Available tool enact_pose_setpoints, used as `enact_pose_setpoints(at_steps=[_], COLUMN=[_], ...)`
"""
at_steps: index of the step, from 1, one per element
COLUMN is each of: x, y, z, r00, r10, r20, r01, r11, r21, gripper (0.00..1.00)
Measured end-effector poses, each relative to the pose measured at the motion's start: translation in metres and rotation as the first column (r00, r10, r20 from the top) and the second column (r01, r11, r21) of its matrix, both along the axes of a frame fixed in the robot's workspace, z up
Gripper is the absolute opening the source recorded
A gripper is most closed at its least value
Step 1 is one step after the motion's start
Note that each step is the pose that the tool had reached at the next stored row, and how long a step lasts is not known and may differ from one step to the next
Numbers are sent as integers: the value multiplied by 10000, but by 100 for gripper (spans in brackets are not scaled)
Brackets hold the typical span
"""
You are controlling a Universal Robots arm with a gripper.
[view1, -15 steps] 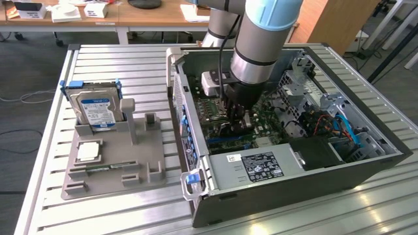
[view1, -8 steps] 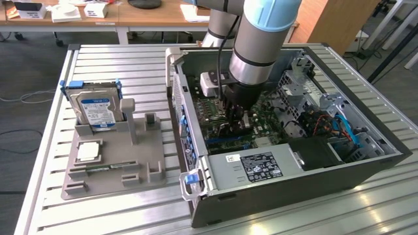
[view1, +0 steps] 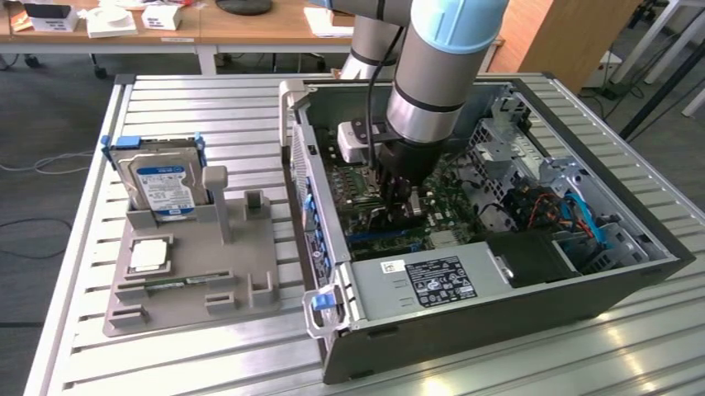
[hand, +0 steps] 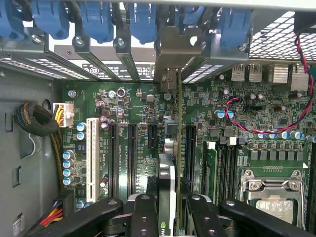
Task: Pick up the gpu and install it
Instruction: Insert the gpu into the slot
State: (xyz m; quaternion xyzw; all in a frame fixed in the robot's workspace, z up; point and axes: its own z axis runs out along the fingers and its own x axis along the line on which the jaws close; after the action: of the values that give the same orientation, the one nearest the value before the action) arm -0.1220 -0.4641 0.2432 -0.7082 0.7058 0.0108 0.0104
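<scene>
- Black gripper (hand: 168,210) fingers stand either side of the gpu (hand: 167,173), clamped on its thin edge; in the wrist view the card runs edge-on between them, up the middle of the frame.
- Seen edge-on, the gpu stands upright over the green motherboard (hand: 143,103), in line with the row of long black expansion slots (hand: 132,153); its metal bracket (hand: 170,49) reaches the rear wall of the case among the blue slot clips (hand: 96,19). Whether the card is fully seated in a slot cannot be told.
- In the exterior view the arm (view1: 441,74) comes down from the upper centre of the frame into the open computer case (view1: 617,280), which lies on its side in the right half of the frame; the gripper (view1: 399,202) is low inside it, over the motherboard.
- A silver power supply (view1: 441,285) with a black label fills the near end of the case, at lower centre.
- A grey parts holder (view1: 187,280) sits at the exterior view's left, well apart from the case, on the slatted metal table (view1: 165,107).
- Upright in the holder's far slot stands a silver hard drive (view1: 163,188) with a blue-white label and blue side rails; a narrow green memory stick (view1: 182,283) lies nearer the holder's front edge.
- A red-and-black wire pair (hand: 247,123) loops over the board at right centre of the wrist view.
</scene>
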Motion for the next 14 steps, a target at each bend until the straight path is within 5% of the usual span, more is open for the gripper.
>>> enact_pose_setpoints(at_steps=[14], x=[-1], y=[0], z=[-3], r00=[10000], r10=[0], r20=[1], r01=[0], r11=[10000], r21=[-1], gripper=[27])
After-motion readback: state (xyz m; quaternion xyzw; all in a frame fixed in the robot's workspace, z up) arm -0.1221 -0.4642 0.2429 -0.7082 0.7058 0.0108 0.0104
